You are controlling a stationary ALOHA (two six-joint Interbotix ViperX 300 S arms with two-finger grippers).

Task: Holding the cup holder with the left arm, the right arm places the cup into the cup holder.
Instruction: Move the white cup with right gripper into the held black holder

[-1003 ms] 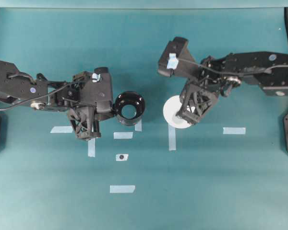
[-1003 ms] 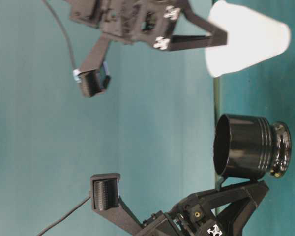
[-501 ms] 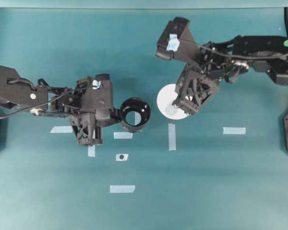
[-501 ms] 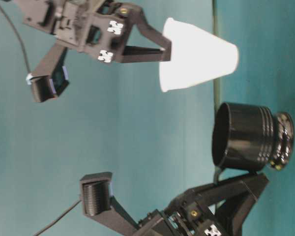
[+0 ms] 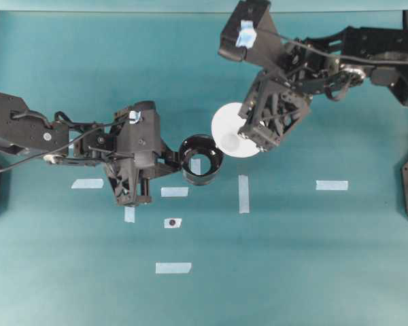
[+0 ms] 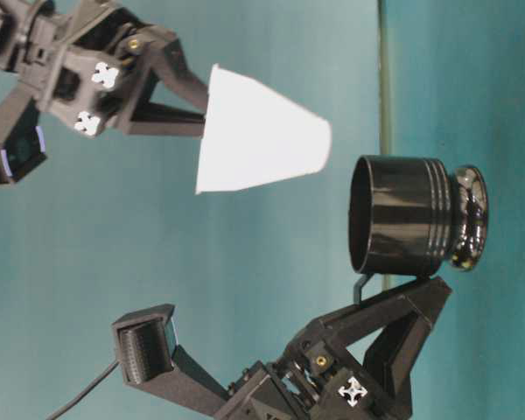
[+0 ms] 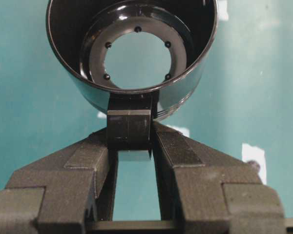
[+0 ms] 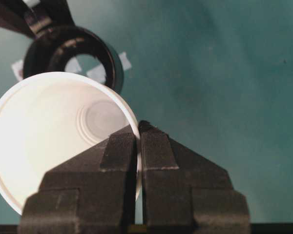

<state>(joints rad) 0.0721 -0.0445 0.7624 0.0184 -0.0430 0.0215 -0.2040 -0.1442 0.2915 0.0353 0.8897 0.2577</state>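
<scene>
1. while the left gripper [image 7: 132,141] clamps the small side tab of the holder [image 5: 202,159], the ring is held off the table, its open mouth facing up; in the table-level view, which is turned on its side, that mouth faces left, toward the cup.
2. the right gripper [image 8: 137,134] is closed on the rim of the cup [image 5: 232,132], one finger inside the wall and one outside, so the cup hangs from a pinch on one side of its rim.
3. in the overhead view the cup sits just beside the holder, up and to the right of it; the two overlap slightly at their edges.
4. the table-level view shows the cup's [image 6: 261,131] narrow base pointing toward the holder [image 6: 411,217], clear of its mouth and offset to one side.
5. the cup's long axis looks tilted a little against the holder's axis, not in line with it.
6. judged from this, the coming move turns on one relation: the base must come over the centre of the ring, toward the left arm, and the axes must line up before lowering.
7. the right arm carries the cup and is the one to close the gap; the left only needs to keep the ring steady.
8. a likely risk is the base catching the holder's near rim if the cup descends while tilted or off centre.
</scene>
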